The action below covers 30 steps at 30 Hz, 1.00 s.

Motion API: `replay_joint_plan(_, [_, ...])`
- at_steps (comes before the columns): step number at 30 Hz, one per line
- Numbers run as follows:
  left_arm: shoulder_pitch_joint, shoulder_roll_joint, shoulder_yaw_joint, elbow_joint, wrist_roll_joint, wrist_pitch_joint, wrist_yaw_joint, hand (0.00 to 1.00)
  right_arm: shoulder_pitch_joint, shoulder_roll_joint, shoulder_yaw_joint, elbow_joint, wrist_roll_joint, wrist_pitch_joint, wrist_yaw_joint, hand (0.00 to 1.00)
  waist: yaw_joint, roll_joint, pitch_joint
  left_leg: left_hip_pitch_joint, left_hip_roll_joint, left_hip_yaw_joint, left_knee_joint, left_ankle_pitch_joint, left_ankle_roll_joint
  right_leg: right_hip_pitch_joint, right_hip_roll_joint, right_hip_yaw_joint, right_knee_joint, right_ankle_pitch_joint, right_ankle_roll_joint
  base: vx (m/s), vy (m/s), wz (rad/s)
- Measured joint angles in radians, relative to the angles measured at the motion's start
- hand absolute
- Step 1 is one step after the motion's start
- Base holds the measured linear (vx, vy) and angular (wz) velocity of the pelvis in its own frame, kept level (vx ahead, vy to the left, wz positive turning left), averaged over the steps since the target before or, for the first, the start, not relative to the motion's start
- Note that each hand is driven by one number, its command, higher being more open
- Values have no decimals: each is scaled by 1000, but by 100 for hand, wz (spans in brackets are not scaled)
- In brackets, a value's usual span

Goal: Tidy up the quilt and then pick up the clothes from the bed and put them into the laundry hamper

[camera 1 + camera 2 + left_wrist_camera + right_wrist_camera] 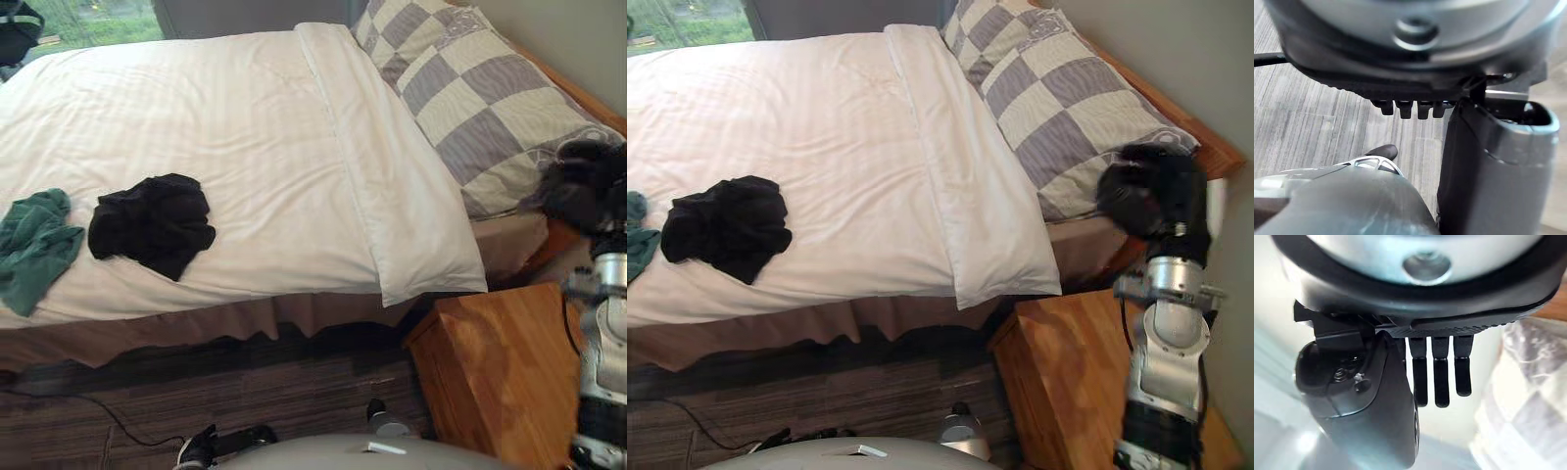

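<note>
The white quilt (pixel 216 127) lay spread flat over the bed, and its turned-back band hung a little over the bed's near edge. On the quilt, close to that near edge, was a heap of black clothes (pixel 152 227), crumpled. Just beside it, toward the foot end of the bed, lay a green garment (pixel 34 250), also crumpled; the two were near but did not touch. At the head end of the bed a checked pillow (pixel 470 98) in grey and cream rested against the quilt's band.

The right hand (pixel 1144 194) was raised at the head-end corner of the bed, near the pillow and well apart from the clothes. In the right wrist view its fingers (pixel 1442 377) were straight and released, with nothing between them.

Below that corner, just beside the bed, stood a wooden nightstand (pixel 495 377).

The left hand (pixel 1400 81) hung low over the grey striped carpet (pixel 245 392) in front of the bed, its fingers (pixel 1403 108) relaxed and grasping nothing.
</note>
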Motion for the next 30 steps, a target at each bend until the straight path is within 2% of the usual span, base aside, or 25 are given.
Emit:
replay_joint_plan(2, [-3, -2, 1, 0, 0, -1, 11, 100, -63, 31, 0, 7, 52, -28, -50, 0, 9, 6, 2, -13, 0, -13, 0, 8, 10, -3, 0, -14, 2, 3, 0, 8, -10, 26])
replay_joint_plan(4, [-18, -8, 7, -3, -2, -8, 34, 100, -167, 64, 10, 49, 152, -68, -109, 0, 32, 12, 22, -30, 1, -27, 0, 17, 15, -4, 0, -29, 4, 9, -3, 16, -4, 18])
replay_joint_plan(6, [-31, -19, 15, -4, -3, -17, 51, 100, -242, 81, 19, 88, 235, -84, -153, 0, 54, 22, 39, -43, 2, -30, 0, 20, 17, -17, -1, -31, 10, 9, -3, -20, 14, 9])
replay_joint_plan(10, [-33, -49, 30, -28, -19, -35, 72, 100, -376, 82, 26, 144, 393, -88, -213, 0, 86, 52, 70, -100, 0, -40, 0, 35, 24, -80, -10, -43, 44, 8, -4, -17, 22, 12])
replay_joint_plan(11, [-33, -58, 36, -44, -29, -42, 72, 100, -414, 82, 23, 153, 439, -88, -234, 0, 102, 63, 89, -120, 1, -41, 0, 40, 26, -103, -15, -51, 60, 5, -8, -2, 18, 14])
replay_joint_plan(15, [-34, -68, 34, -63, -61, -61, 71, 100, -478, 78, 24, 163, 470, -89, -252, 0, 117, 78, 118, -166, 2, -46, 0, 48, 26, -152, -19, -60, 82, -2, -10, 9, 7, 9])
replay_joint_plan(20, [-36, -75, -5, -98, -96, -66, 72, 100, -501, 64, 35, 212, 481, -91, -252, 0, 129, 95, 150, -202, -3, -65, 1, 58, 28, -185, -30, -84, 110, -17, -10, 38, 1, 15])
replay_joint_plan(24, [-44, -70, -39, -113, -113, -82, 74, 100, -488, 60, 80, 406, 463, -77, -246, 0, 142, 102, 169, -234, -3, -70, 3, 64, 25, -221, -32, -86, 128, -25, -11, 52, -6, 5])
replay_joint_plan(26, [-54, -68, -58, -119, -125, -82, 74, 100, -458, 66, 73, 507, 464, -52, -242, 0, 154, 109, 182, -233, -2, -67, 4, 64, 24, -221, -32, -85, 130, -28, -14, 52, -6, 1])
replay_joint_plan(28, [-71, -63, -74, -119, -129, -82, 74, 100, -383, 114, 43, 570, 464, -25, -213, 0, 158, 115, 199, -229, -1, -65, 4, 65, 24, -221, -33, -85, 144, -39, -13, 48, -11, 3])
replay_joint_plan(30, [-79, -57, -75, -119, -131, -81, 74, 100, -305, 179, 36, 536, 460, -61, -155, 0, 154, 107, 208, -216, 2, -54, 4, 62, 20, -223, -33, -78, 162, -51, -15, 61, -19, -9])
